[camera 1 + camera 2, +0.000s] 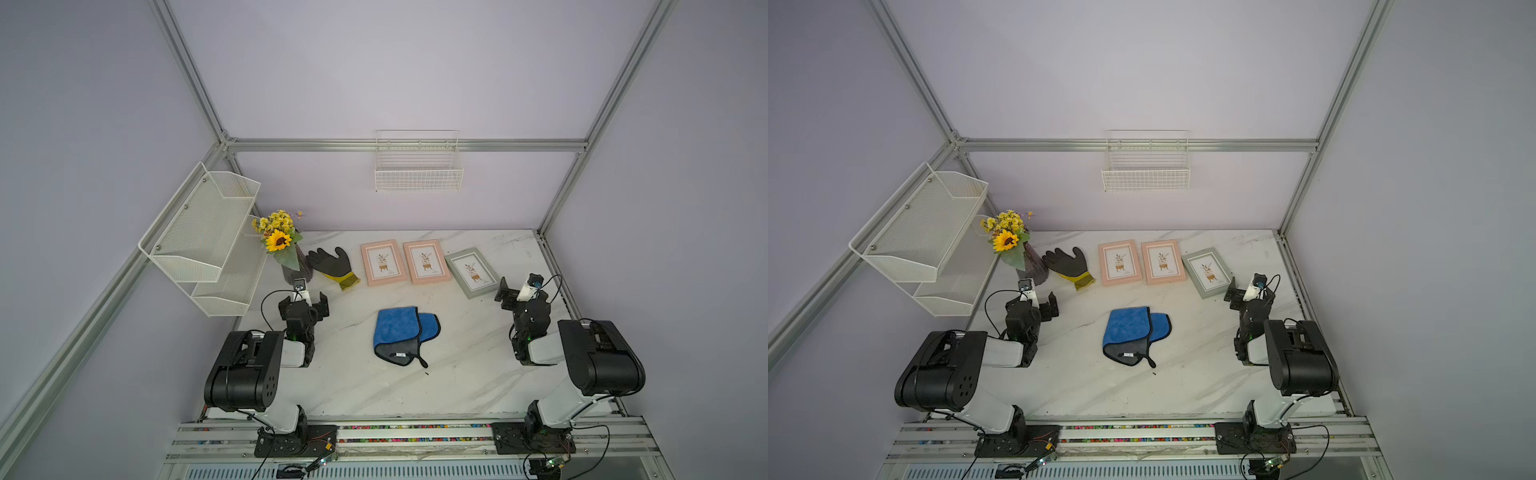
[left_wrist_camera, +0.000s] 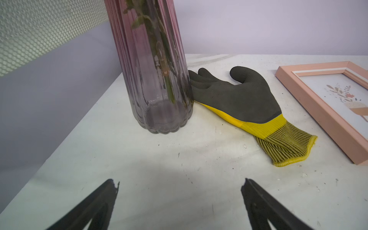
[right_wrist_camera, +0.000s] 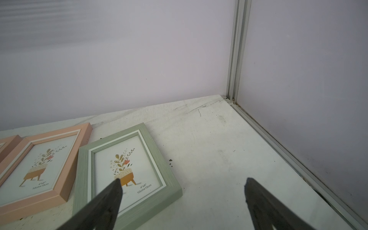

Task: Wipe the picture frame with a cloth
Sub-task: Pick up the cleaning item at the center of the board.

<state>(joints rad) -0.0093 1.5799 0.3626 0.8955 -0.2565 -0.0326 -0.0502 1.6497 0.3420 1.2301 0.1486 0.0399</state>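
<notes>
The cloth (image 1: 401, 334), likely soft, light and floppy, lies folded at centre of a top view on the worktop (image 1: 457, 374); best pinched at a doubled edge. Left end effector (image 2: 180, 183) and right end effector (image 3: 183, 181) gape wide, empty

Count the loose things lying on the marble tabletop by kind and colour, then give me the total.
Pink rectangular picture frames: 2
Grey-green rectangular picture frame: 1
Blue microfibre cloth, folded: 1
Black-and-yellow work glove: 1
Ribbed glass vase of yellow flowers: 1
Total: 6
</notes>
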